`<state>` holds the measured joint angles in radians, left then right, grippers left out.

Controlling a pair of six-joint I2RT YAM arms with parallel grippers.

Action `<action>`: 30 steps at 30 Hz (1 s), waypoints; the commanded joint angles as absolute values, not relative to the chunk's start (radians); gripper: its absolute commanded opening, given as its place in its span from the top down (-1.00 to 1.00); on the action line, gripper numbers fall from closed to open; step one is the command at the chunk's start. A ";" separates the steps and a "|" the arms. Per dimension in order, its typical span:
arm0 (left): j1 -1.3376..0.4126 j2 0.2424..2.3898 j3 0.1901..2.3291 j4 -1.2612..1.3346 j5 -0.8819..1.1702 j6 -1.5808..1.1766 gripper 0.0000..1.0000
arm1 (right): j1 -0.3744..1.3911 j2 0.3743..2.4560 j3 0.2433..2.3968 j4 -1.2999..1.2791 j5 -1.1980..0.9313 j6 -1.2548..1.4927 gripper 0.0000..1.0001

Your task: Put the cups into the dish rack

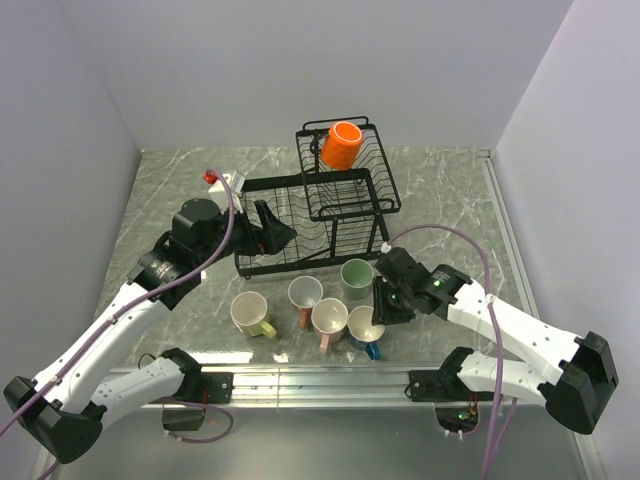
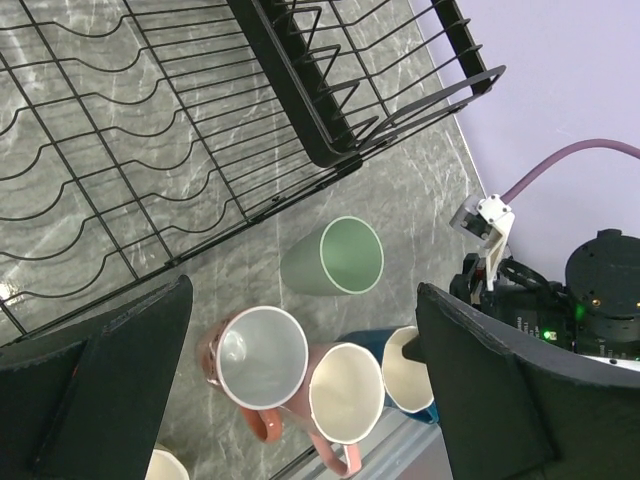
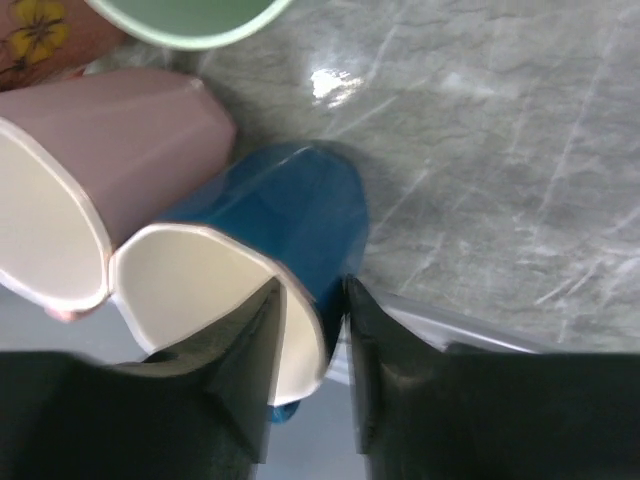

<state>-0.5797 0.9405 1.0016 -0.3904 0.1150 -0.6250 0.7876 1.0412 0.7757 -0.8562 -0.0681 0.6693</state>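
The black wire dish rack (image 1: 256, 268) stands mid-table, and an orange cup (image 1: 343, 145) lies in its upper basket (image 1: 385, 190). In front of it stand the yellow (image 1: 250, 315), salmon (image 1: 305, 293), pink (image 1: 329, 320), pale green (image 1: 357, 275) and blue (image 1: 367, 328) cups. My right gripper (image 1: 385, 305) is closing on the blue cup's wall (image 3: 270, 215), with one finger inside the rim and one outside (image 3: 312, 300). My left gripper (image 1: 275, 235) hovers open and empty over the lower tray's front (image 2: 300, 300). Its view shows the green (image 2: 335, 258), salmon (image 2: 260, 358) and pink (image 2: 345, 392) cups below.
The red and white camera mount on my left arm is near the rack's back left corner. A metal rail (image 1: 300, 375) runs along the table's near edge, close to the blue cup. White walls close in the left, back and right sides. The pink cup (image 3: 110, 130) touches the blue one.
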 commanded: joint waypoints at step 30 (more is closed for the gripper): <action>-0.571 1.218 1.425 -0.212 0.457 -0.874 -0.99 | 0.770 0.752 1.319 -0.870 0.115 0.782 1.00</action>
<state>-0.5777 1.1915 1.3575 -0.3218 0.3660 -0.7452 0.7959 0.7601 1.2278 -1.1072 0.1207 0.7639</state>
